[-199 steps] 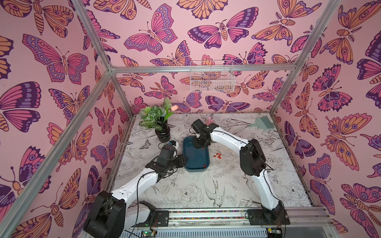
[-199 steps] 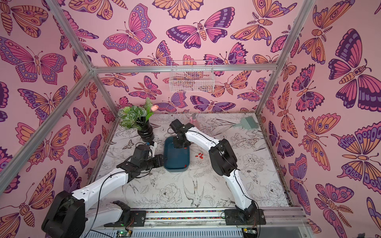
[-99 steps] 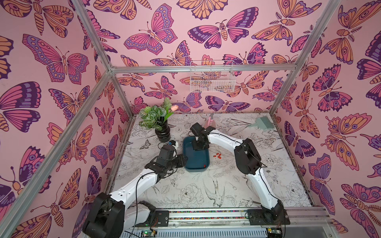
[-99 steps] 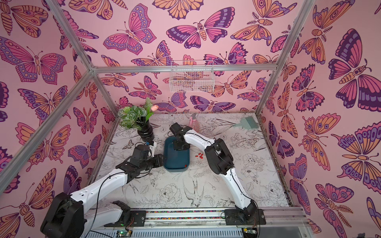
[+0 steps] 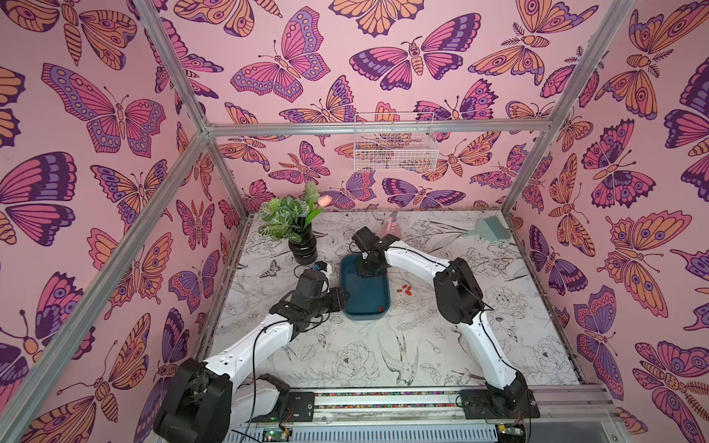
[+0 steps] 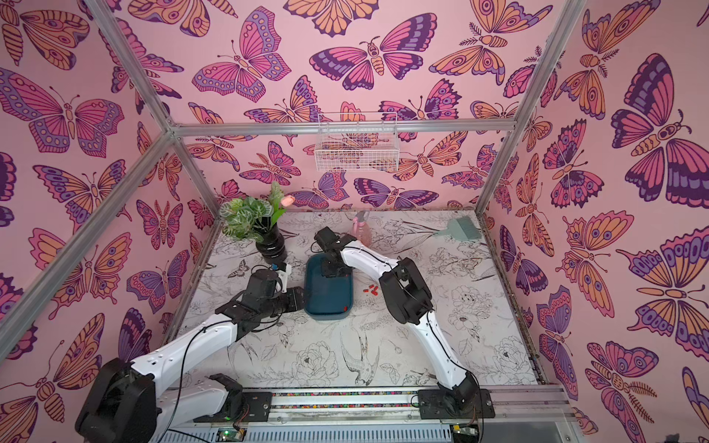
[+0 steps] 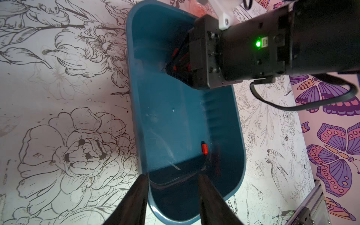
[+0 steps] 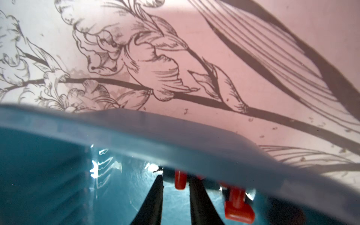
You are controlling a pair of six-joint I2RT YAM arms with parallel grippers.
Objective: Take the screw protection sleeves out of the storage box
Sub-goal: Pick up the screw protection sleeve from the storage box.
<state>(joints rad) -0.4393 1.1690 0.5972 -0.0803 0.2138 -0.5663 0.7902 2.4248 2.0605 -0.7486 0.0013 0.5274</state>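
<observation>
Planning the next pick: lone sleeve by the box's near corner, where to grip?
Pinch the lone sleeve across its round body, coming from above: it lies flat on the storage box floor, close beside a side wall that likely blocks a sideways approach.

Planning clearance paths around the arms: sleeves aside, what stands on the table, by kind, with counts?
Dark teal rectangular plastic storage box: 1
Green leafy plant in a black vase: 1
Pink plastic spray bottle: 1
Pale green comb-toothed plastic tool: 1
Total: 4
</observation>
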